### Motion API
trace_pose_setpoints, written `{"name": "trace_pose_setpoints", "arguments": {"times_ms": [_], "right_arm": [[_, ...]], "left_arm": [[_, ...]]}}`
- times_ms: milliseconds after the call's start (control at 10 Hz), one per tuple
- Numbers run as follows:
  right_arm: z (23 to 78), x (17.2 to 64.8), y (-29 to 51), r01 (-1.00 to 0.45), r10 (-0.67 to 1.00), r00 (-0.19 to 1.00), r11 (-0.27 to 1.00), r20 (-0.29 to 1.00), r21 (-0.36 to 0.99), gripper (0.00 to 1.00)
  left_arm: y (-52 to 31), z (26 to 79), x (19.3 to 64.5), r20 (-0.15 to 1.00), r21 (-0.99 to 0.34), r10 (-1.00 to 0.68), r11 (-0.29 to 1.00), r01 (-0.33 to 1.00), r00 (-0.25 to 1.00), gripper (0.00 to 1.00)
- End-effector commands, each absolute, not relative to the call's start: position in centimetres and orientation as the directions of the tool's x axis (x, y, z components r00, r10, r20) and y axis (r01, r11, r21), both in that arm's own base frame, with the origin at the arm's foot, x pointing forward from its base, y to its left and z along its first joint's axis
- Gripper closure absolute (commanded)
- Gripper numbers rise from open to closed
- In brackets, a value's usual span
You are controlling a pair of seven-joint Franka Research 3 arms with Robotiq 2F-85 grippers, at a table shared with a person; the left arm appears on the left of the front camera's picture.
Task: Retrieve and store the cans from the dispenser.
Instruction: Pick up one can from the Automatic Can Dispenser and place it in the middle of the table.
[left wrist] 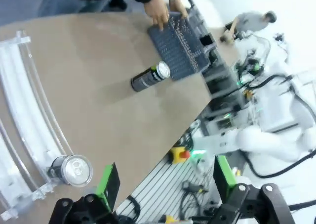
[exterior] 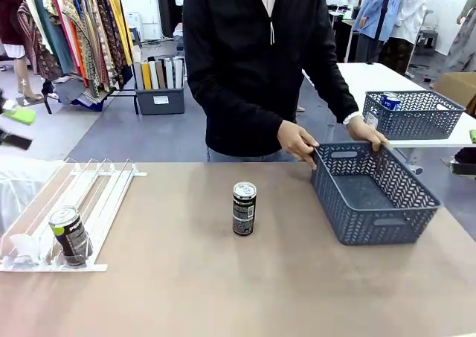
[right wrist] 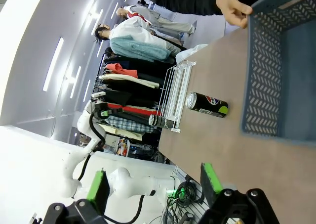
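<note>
Tan table point(exterior: 178, 292): wide flat top, with a person standing at its far side.
Dispenser point(exterior: 104, 192): white slanted rack of parallel lanes with thin rails, at the robot's left end of the table, its low end toward the robot.
Can in dispenser point(exterior: 70, 235): dark with a silver top and a yellow-green patch, standing at the low front end of one lane, by the stopper.
Loose can point(exterior: 244, 209): dark with label print, upright on the bare table near the middle, well apart from the dispenser and near the basket without touching it.
Basket point(exterior: 375, 222): grey-blue perforated plastic, on the table at the robot's right.
Person's hands: one hand point(exterior: 297, 140) grips the basket's far-left corner, the other hand point(exterior: 367, 131) its far rim.
Second basket point(exterior: 413, 117): on a white table behind, with blue cans point(exterior: 390, 100) in it.
Left gripper point(left wrist: 165, 182): fingers point(left wrist: 107, 183) spread wide with nothing between them, above the table's near edge by the dispenser's front end.
Right gripper point(right wrist: 154, 184): fingers point(right wrist: 97, 188) wide apart, holding nothing, off the table's near edge.
</note>
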State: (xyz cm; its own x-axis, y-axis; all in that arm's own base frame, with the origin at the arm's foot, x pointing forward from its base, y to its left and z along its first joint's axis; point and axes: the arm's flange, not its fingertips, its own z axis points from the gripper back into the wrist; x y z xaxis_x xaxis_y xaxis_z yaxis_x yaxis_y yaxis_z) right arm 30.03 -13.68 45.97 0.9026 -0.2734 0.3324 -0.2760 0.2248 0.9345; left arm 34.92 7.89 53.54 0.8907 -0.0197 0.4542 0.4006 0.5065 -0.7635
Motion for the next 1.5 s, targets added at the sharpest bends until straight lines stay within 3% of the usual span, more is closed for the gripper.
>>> {"name": "trace_pose_setpoints", "arguments": {"times_ms": [0, 100, 200, 1400], "right_arm": [[46.4, 30.2, -13.5, -0.289, -0.283, 0.896, 0.211, 0.341, 0.934, 0.00], [46.4, 30.2, -13.5, -0.289, -0.283, 0.896, 0.211, 0.341, 0.934, 0.00], [46.4, 30.2, -13.5, -0.289, -0.283, 0.896, 0.211, 0.341, 0.934, 0.00], [46.4, 30.2, -13.5, -0.289, -0.283, 0.896, 0.211, 0.341, 0.934, 0.00]], "left_arm": [[9.8, 49.9, 34.8, 0.463, -0.851, 0.142, 0.345, 0.395, 0.875, 0.00], [10.1, 48.4, 35.3, 0.432, -0.873, 0.202, 0.338, 0.352, 0.879, 0.00], [9.8, 51.1, 34.4, 0.443, -0.818, 0.072, 0.439, 0.370, 0.893, 0.00], [9.8, 51.1, 34.4, 0.443, -0.818, 0.072, 0.439, 0.370, 0.893, 0.00]]}}
